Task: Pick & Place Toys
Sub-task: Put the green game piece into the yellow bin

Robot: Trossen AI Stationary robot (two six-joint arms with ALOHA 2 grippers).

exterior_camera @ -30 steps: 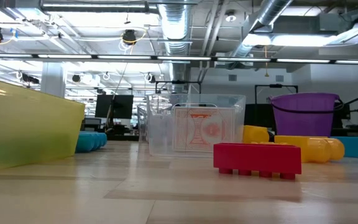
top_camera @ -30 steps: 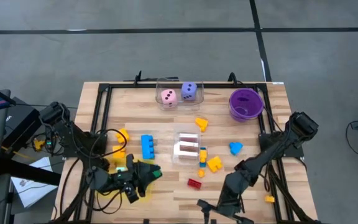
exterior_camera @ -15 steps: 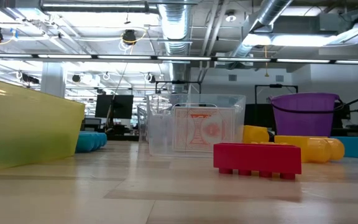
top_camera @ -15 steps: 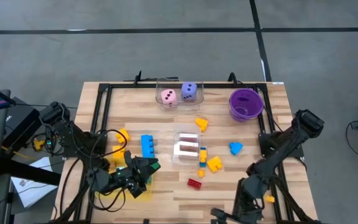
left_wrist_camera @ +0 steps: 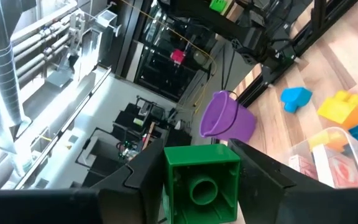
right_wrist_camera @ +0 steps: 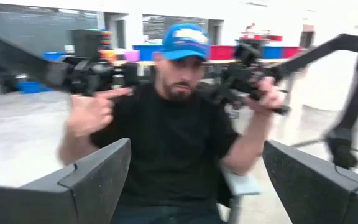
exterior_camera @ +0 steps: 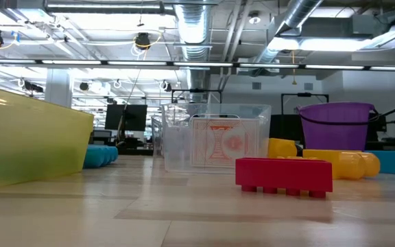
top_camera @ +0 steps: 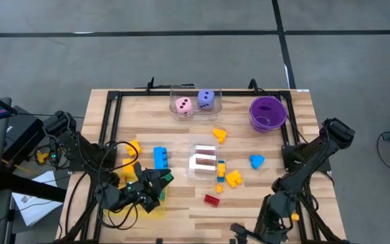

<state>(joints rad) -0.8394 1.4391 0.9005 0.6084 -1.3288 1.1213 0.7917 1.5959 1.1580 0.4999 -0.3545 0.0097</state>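
High view: left gripper (top_camera: 160, 181) clamps a green brick (top_camera: 167, 178) just beside the yellow tray (top_camera: 149, 203), right gripper (right_wrist_camera: 191, 180) spread empty, most toys (top_camera: 223, 177) unsorted.

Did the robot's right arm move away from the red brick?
Yes. In the high view the right gripper has pulled back toward the table's near edge, farther from the red brick, which stayed put.
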